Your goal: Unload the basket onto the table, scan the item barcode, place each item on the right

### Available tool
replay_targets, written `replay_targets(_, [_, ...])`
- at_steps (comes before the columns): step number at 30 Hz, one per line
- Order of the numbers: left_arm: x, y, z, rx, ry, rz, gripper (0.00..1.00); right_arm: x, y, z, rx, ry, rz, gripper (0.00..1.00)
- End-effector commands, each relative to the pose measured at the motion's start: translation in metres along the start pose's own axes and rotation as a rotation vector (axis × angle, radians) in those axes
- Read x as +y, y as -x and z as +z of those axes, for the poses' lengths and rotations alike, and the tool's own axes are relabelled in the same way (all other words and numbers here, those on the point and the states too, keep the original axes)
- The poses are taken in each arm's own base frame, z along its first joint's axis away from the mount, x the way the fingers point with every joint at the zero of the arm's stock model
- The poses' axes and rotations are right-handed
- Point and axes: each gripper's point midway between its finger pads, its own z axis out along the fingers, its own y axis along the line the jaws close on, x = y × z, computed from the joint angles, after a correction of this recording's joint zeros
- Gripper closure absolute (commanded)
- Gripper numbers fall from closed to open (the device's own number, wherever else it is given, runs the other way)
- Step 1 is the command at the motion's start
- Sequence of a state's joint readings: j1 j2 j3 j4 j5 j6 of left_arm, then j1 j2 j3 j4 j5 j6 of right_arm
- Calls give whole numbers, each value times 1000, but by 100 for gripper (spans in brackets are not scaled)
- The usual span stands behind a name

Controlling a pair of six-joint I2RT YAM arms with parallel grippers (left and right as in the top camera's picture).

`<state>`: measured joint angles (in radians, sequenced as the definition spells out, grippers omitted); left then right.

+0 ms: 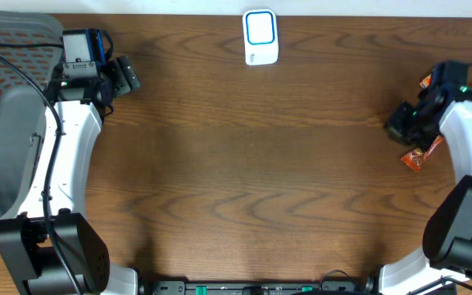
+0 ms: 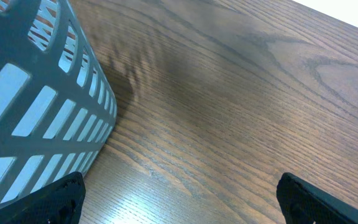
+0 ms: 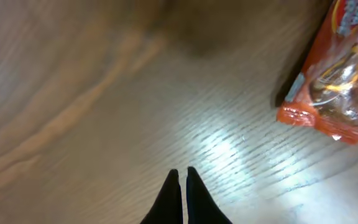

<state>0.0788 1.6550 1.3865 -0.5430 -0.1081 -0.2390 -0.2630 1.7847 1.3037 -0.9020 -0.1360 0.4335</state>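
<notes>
My right gripper (image 3: 182, 179) is hanging low over the table (image 3: 92, 112) with its two fingers pressed together, and it is holding nothing between them. The orange snack packet (image 3: 328, 68) is lying flat on the wood, near the tips but apart from them. In my wrist view it is sitting up and to the right of the fingers. From overhead it is showing partly under my right arm (image 1: 465, 139), close to the right edge of the table. Its long axis is running diagonally, with one crimped end pointing down towards my fingertips. So I am judging that the fingers are needing to open and shift to that side, and then close across the narrow width of the packet. My left gripper (image 2: 179, 208) is hanging wide open and empty beside the grey basket (image 2: 36, 112), well apart from the packet, so the right arm is the nearer one. The white and blue device (image 1: 260, 37), which I am taking for the scanner, is lying at the far middle edge.
</notes>
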Motion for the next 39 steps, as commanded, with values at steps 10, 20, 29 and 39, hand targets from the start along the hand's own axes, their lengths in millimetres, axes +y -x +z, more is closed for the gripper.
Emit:
replay_targets(10, [3, 1, 1, 0, 12, -12, 2, -77, -9, 32, -136, -343, 222, 98])
replay_targets(20, [3, 1, 1, 0, 12, -12, 2, -82, -1, 53, -235, -309, 243, 99])
replay_targets(29, [3, 1, 1, 0, 12, -12, 2, -55, 11, 60, -249, -151, 226, 99])
replay_targets(39, [3, 1, 1, 0, 12, -12, 2, -53, 35, 54, -336, -107, 247, 99])
